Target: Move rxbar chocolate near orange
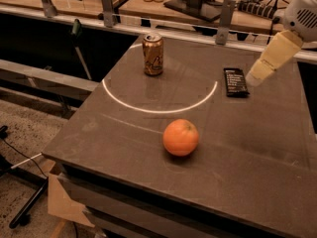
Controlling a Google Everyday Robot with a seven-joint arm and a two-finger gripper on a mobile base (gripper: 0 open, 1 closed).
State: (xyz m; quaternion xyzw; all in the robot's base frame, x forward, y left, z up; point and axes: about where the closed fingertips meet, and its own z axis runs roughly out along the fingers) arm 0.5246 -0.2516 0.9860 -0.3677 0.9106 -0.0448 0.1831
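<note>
The rxbar chocolate (235,81), a flat black wrapper with small white lettering, lies on the dark table (257,143) at the back right. The orange (181,137) sits in the front middle of the table, well apart from the bar. My gripper (256,76), cream-coloured, comes down from the upper right. Its tip is just to the right of the bar's right edge and well above the table top. It holds nothing that I can see.
A gold-brown drink can (153,54) stands upright at the back left of the table. A white arc (148,109) is marked on the top. Behind the table runs a rail with metal posts (225,14). The floor drops off at left.
</note>
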